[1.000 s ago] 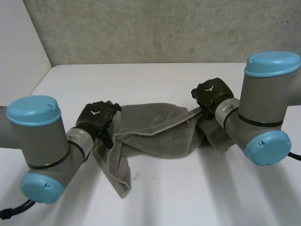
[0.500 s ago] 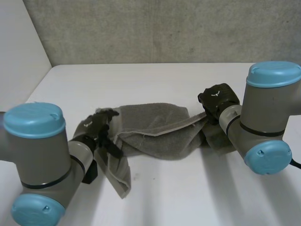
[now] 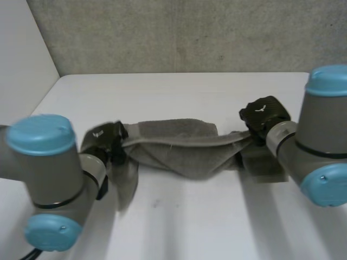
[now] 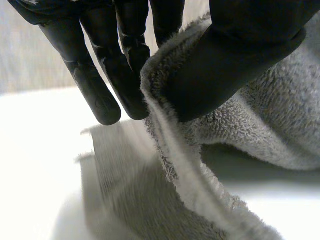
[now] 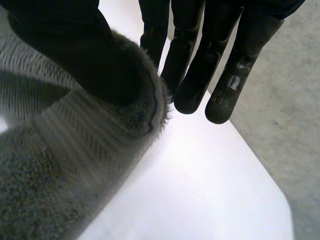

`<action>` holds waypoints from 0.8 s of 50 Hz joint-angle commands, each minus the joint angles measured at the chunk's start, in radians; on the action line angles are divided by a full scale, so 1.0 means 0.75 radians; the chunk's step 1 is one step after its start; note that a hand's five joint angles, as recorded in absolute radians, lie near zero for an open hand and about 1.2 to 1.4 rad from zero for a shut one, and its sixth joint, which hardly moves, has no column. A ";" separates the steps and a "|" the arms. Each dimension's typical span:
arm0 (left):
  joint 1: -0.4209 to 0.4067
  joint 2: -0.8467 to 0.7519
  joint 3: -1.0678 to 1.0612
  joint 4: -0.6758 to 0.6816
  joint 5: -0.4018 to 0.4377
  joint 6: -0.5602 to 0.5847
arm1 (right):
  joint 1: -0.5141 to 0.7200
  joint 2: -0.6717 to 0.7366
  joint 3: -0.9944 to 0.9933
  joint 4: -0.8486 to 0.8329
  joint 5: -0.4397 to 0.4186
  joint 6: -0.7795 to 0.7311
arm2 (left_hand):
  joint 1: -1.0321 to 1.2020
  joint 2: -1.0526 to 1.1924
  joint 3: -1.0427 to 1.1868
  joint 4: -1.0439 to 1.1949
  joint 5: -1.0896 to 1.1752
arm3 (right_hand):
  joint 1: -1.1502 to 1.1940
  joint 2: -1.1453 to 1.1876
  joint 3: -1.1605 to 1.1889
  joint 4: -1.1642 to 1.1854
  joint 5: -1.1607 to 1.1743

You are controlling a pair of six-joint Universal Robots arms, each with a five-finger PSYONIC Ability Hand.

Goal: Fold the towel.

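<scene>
A grey towel (image 3: 179, 149) is stretched between my two hands above the white table (image 3: 179, 92), sagging in the middle. My left hand (image 3: 105, 142) pinches the towel's left end; its wrist view shows the towel (image 4: 270, 115) edge caught between the thumb (image 4: 240, 55) and the fingers (image 4: 107, 75). A flap hangs down below that hand. My right hand (image 3: 263, 115) pinches the right end, where the towel (image 5: 75, 165) edge sits between its thumb (image 5: 85, 55) and straight fingers (image 5: 220, 60). Another part of the towel lies under the right arm.
A grey wall (image 3: 184, 32) runs along the table's far edge. A white side panel (image 3: 21, 59) stands at the left. Bare table lies behind the towel and in front of it.
My left hand has closed on the towel's left end. The right hand has moved right, pulling the towel taut between the hands.
</scene>
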 commanded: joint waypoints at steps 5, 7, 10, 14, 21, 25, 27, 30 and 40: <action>0.153 0.224 -0.091 -0.102 0.185 0.665 | -0.106 -0.094 0.009 0.367 -0.030 -0.336 | 0.339 0.281 0.276 0.277 0.296 | 0.596 0.305 0.283 0.275 0.329; 0.174 0.218 -0.091 -0.148 0.206 0.736 | -0.104 -0.094 0.009 0.394 -0.032 -0.343 | 0.339 0.281 0.276 0.277 0.296 | 0.596 0.305 0.283 0.275 0.329; 0.188 0.169 -0.067 -0.249 0.236 0.825 | -0.104 -0.086 0.009 0.425 -0.032 -0.355 | 0.339 0.281 0.276 0.277 0.296 | 0.596 0.305 0.283 0.275 0.329; 0.188 0.054 0.023 -0.319 0.249 0.901 | -0.102 -0.008 -0.023 0.427 -0.052 -0.414 | 0.339 0.281 0.276 0.277 0.296 | 0.596 0.305 0.283 0.275 0.329; 0.188 -0.117 0.298 -0.307 0.242 1.046 | -0.090 0.115 -0.242 0.366 -0.034 -0.537 | 0.339 0.281 0.276 0.277 0.296 | 0.596 0.305 0.283 0.275 0.329; 0.186 -0.218 0.611 -0.206 0.238 1.193 | -0.090 0.186 -0.526 0.121 0.009 -0.539 | 0.339 0.281 0.276 0.277 0.296 | 0.596 0.305 0.283 0.275 0.329; 0.186 -0.240 0.726 -0.124 0.238 1.240 | -0.090 0.195 -0.620 -0.010 0.029 -0.543 | 0.339 0.281 0.276 0.277 0.296 | 0.596 0.305 0.283 0.275 0.329; 0.186 -0.261 0.918 0.099 0.238 1.326 | -0.090 0.187 -0.743 -0.338 0.040 -0.553 | 0.339 0.281 0.276 0.277 0.296 | 0.596 0.305 0.283 0.275 0.329; 0.208 -0.148 0.888 0.670 0.214 1.353 | -0.090 0.027 -0.598 -0.872 -0.073 -0.555 | 0.339 0.281 0.276 0.277 0.296 | 0.596 0.305 0.283 0.275 0.329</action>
